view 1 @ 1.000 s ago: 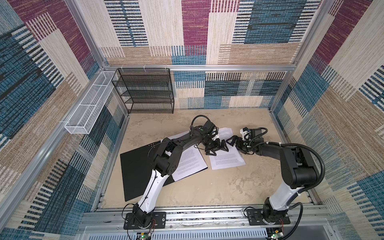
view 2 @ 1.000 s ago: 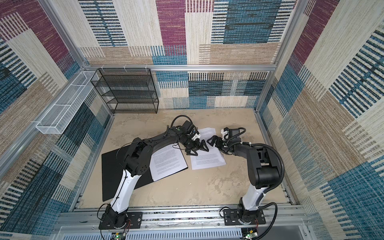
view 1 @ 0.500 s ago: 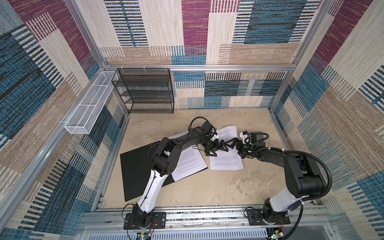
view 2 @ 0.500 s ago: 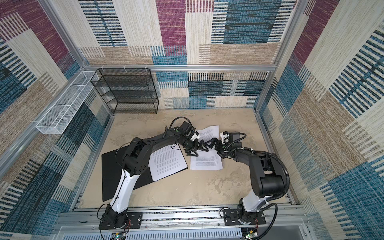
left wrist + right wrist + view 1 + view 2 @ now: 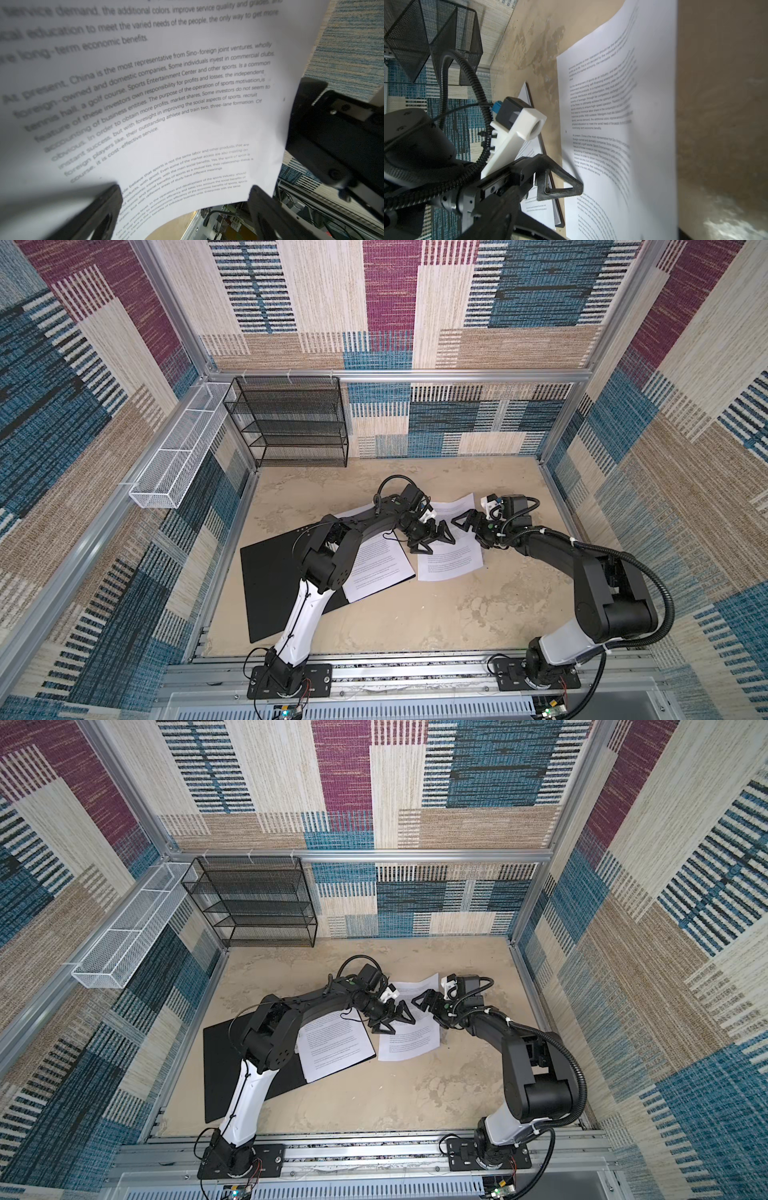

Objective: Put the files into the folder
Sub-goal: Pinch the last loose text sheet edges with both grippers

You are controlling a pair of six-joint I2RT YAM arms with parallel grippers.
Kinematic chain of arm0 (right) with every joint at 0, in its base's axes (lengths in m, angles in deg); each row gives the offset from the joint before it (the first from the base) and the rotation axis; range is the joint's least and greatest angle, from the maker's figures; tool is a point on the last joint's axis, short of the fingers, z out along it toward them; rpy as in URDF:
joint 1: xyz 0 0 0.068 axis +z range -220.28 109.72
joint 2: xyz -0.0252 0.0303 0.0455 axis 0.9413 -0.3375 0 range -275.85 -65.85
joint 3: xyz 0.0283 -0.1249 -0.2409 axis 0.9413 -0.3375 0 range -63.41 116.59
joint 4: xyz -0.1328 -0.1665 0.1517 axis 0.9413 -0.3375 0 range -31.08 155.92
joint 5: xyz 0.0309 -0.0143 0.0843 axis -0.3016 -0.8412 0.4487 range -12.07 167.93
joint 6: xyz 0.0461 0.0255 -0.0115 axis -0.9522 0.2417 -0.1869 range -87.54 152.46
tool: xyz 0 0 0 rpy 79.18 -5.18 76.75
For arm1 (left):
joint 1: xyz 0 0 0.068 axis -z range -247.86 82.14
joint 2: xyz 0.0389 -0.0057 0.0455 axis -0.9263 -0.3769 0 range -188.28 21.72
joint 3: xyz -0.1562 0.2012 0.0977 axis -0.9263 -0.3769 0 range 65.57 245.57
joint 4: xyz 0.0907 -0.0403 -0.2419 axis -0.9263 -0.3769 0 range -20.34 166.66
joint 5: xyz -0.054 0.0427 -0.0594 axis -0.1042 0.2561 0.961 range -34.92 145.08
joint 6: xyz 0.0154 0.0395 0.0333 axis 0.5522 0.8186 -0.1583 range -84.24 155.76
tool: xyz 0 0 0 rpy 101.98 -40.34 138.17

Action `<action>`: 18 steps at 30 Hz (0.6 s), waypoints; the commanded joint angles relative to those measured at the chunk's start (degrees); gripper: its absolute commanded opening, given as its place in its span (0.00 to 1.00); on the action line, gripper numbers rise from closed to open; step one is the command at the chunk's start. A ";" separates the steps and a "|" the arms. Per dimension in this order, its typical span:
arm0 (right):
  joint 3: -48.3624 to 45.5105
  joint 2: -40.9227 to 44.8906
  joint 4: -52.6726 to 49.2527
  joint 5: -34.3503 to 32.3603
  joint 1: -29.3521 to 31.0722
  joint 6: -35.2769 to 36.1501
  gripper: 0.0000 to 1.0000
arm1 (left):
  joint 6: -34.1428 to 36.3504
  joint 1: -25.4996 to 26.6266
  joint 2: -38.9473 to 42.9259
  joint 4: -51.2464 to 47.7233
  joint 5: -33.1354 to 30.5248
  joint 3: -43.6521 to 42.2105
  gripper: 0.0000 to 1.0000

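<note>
The folder (image 5: 270, 572) (image 5: 232, 1056) lies open on the left, black inside up, with printed files (image 5: 380, 566) (image 5: 336, 1042) on its right half. Another printed sheet (image 5: 451, 558) (image 5: 409, 1046) lies just right of it and bows upward, filling the left wrist view (image 5: 166, 104) and showing in the right wrist view (image 5: 623, 124). My left gripper (image 5: 432, 540) (image 5: 392, 1020) (image 5: 185, 188) stands open at that sheet's left edge. My right gripper (image 5: 471, 529) (image 5: 432, 1007) is open astride the sheet's right edge. The right wrist view shows the left gripper's fingers (image 5: 560, 187) and the folder's edge (image 5: 557, 209).
A black wire-mesh rack (image 5: 291, 423) (image 5: 425, 31) stands against the back wall on the left. A white wire basket (image 5: 178, 460) hangs on the left wall. Aluminium rails (image 5: 395, 659) run along the table's front edge, by the arm bases.
My right gripper has risen at the loose sheet's right edge, and its jaws look narrower. The sheet's far end is about where it was. My left gripper has barely moved.
</note>
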 commanded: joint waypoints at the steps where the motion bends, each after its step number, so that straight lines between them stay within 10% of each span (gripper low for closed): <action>1: 0.61 -0.63 -2.24 -3.15 0.04 0.45 0.76 | -0.65 -0.31 -2.04 -12.46 -15.57 -0.97 0.99; 9: -0.21 0.38 -3.64 -7.30 0.08 0.06 0.51 | -0.53 -0.51 -2.07 -12.77 -15.66 -0.78 0.99; 18: 1.18 0.47 -5.04 -10.59 0.35 1.71 0.00 | 2.66 0.13 0.91 -10.46 -4.56 3.93 0.99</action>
